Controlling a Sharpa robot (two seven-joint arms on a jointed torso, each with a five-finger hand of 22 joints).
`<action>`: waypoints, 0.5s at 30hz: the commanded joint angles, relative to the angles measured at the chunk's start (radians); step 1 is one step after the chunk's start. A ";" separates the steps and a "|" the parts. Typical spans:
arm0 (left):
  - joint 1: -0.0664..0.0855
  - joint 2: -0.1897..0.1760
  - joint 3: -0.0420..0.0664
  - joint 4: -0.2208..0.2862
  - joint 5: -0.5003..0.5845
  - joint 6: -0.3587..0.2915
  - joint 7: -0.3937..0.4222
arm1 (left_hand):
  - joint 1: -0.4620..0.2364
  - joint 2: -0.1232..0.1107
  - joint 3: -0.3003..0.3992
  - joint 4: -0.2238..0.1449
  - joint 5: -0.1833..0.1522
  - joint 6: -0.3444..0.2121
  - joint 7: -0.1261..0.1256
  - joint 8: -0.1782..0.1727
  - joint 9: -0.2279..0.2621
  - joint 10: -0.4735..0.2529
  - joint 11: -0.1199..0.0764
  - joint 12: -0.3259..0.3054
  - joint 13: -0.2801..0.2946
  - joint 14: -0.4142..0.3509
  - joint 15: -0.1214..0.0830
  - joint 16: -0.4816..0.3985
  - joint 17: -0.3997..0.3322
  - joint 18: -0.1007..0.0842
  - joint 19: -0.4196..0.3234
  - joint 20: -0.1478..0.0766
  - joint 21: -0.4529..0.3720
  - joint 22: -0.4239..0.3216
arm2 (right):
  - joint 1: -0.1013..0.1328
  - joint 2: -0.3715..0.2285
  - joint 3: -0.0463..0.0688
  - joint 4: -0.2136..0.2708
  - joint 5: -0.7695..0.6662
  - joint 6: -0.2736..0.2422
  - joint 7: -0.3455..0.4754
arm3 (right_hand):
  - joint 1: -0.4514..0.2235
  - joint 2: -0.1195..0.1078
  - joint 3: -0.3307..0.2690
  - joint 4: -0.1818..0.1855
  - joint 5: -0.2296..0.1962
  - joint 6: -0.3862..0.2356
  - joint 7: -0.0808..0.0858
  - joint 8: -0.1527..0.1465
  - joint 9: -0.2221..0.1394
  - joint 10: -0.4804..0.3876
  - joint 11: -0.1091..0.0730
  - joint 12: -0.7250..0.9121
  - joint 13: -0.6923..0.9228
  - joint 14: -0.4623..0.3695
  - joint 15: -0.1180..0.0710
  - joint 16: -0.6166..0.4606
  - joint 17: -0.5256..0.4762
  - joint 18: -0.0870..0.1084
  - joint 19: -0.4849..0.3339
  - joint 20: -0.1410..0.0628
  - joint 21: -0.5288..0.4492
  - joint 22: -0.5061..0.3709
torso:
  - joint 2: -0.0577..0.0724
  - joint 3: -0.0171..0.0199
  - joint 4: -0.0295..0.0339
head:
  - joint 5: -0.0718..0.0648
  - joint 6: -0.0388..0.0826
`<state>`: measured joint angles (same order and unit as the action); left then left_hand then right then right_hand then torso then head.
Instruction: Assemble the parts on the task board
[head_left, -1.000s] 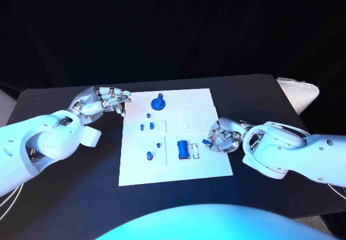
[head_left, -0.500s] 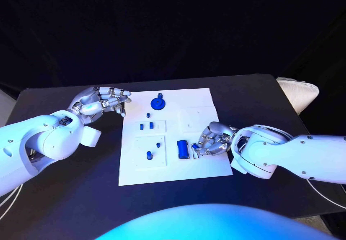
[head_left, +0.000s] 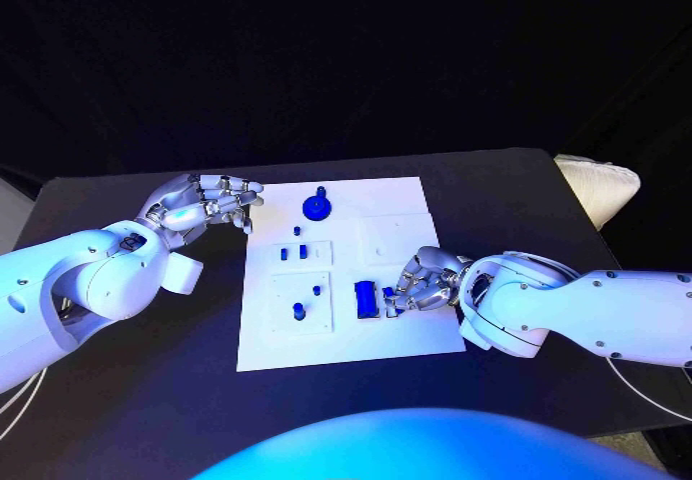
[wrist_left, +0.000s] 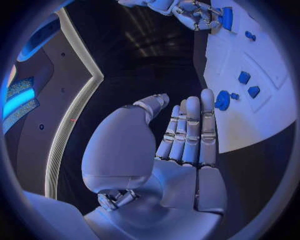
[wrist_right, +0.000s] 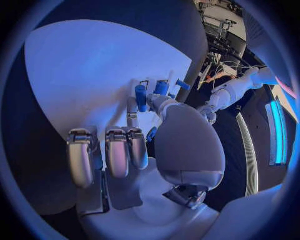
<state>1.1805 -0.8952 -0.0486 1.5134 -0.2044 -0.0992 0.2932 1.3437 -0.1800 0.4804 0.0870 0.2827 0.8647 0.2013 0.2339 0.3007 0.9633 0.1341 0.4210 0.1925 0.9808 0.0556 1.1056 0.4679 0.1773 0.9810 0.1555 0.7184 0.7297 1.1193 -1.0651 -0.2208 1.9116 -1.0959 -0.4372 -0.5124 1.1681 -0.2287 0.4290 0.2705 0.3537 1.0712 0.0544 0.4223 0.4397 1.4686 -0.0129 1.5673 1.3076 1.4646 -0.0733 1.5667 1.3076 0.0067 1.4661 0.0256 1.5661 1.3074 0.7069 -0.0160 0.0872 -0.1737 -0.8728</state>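
The white task board (head_left: 397, 195) lies in the middle of the black table. Blue parts stand on it: a round part (head_left: 316, 207) near the far edge, several small pieces (head_left: 294, 252) left of centre, and an upright block (head_left: 366, 298). My right hand (head_left: 423, 283) rests over the board's right side, just right of the block. It pinches a small blue part (head_left: 389, 293) between thumb and a finger; the right wrist view shows a sliver of that small blue part (wrist_right: 152, 132). My left hand (head_left: 202, 205) hovers off the board's far left corner, fingers extended, holding nothing.
A white object (head_left: 599, 185) lies at the table's right edge. Bare black table (head_left: 505, 190) stretches on both sides of the board.
My right hand has moved left over the board, bringing the small blue part close to the upright block. The left hand has stayed where it was.
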 joint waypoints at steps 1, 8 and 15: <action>0.000 0.000 0.001 0.003 0.006 0.015 0.004 | 0.003 0.007 -0.002 0.006 0.000 -0.004 0.001 0.005 -0.002 -0.005 -0.001 0.005 -0.001 -0.003 0.006 -0.002 -0.001 0.006 0.005 -0.001 -0.004 -0.001 | -0.002 0.005 -0.001 0.004 -0.011 0.011 -0.001 | -0.015 0.002 -0.009 0.005 -0.016 -0.003 0.001 -0.005 -0.001 0.102 -0.005 0.003 0.263 0.106 -0.008 0.004 0.263 -0.007 0.105 -0.002 0.005 0.263 | 0.001 -0.0001 0.0003 | -0.002 0.000; 0.000 -0.001 0.001 0.004 0.006 0.015 0.003 | 0.004 0.007 -0.003 0.008 0.000 -0.005 0.001 0.006 -0.002 -0.006 -0.001 0.006 -0.002 -0.003 0.006 -0.002 -0.001 0.006 0.005 -0.001 -0.005 -0.002 | -0.002 0.008 -0.001 0.004 -0.014 0.010 0.002 | -0.027 0.005 -0.018 0.013 -0.030 0.003 0.000 -0.003 -0.001 0.102 -0.006 0.003 0.263 0.106 -0.008 0.004 0.263 -0.007 0.105 -0.002 0.005 0.263 | 0.000 -0.0008 0.0006 | -0.001 0.000; 0.000 -0.001 0.001 0.003 0.006 0.016 0.002 | 0.004 0.007 -0.003 0.008 0.000 -0.005 0.001 0.006 -0.002 -0.006 -0.001 0.006 -0.002 -0.003 0.006 -0.002 -0.001 0.006 0.005 -0.001 -0.005 -0.002 | -0.002 0.009 -0.001 0.002 -0.019 0.020 0.003 | -0.050 0.011 -0.030 0.019 -0.039 0.004 0.000 -0.003 -0.001 0.102 -0.006 0.003 0.263 0.106 -0.009 0.004 0.263 -0.007 0.105 -0.003 0.005 0.263 | 0.000 -0.0010 0.0001 | -0.001 0.000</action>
<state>1.1805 -0.8971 -0.0486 1.5139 -0.2044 -0.0989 0.2912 1.3438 -0.1800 0.4760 0.0913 0.2827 0.8647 0.2013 0.2339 0.3007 0.9633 0.1341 0.4210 0.1916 0.9808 0.0556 1.1056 0.4680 0.1774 0.9810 0.1555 0.7184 0.7286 1.1183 -1.0590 -0.2213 1.9112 -1.1008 -0.4367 -0.5174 1.1276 -0.2145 0.4038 0.2896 0.3195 1.0717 0.0539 0.4222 0.4398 1.4686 -0.0128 1.5673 1.3074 1.4646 -0.0734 1.5667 1.3075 0.0067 1.4661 0.0256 1.5661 1.3081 0.7072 -0.0168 0.0876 -0.1747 -0.8728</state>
